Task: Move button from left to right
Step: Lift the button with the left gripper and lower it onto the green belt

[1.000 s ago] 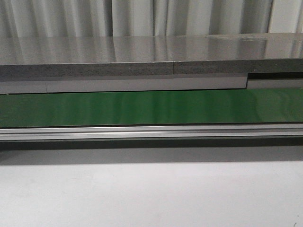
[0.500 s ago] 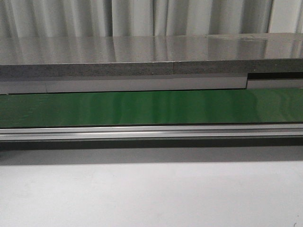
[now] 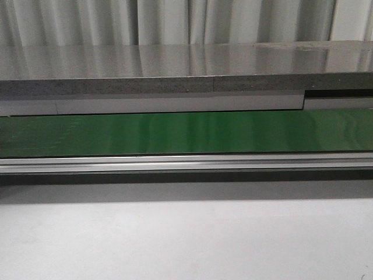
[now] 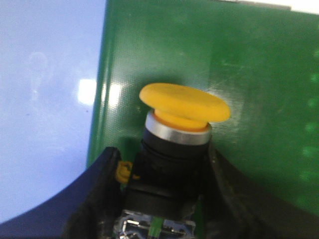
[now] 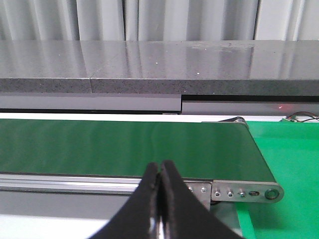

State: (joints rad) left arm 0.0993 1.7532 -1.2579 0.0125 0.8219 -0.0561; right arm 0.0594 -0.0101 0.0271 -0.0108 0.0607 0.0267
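Clamping the button (image 4: pixel 172 149) by its black body, the left gripper (image 4: pixel 159 199) holds it yellow cap outward over green belt (image 4: pixel 249 74); right gripper (image 5: pixel 159 199) fingers are pressed together, empty.

Lighting is even and fairly bright throughout, coming from overhead. In the front view the long green conveyor belt (image 3: pixel 186 133) carries soft pale sheen bands, and the glossy grey stone shelf (image 3: pixel 175 61) behind it mirrors the white pleated curtain (image 3: pixel 175 20). A dark shadow strip lies under the belt's aluminium rail (image 3: pixel 186 162). The left wrist view is soft, with a blown-out white glare patch (image 4: pixel 87 92) on the pale surface. The right wrist view is sharp beyond the blurred near fingers (image 5: pixel 149 199).
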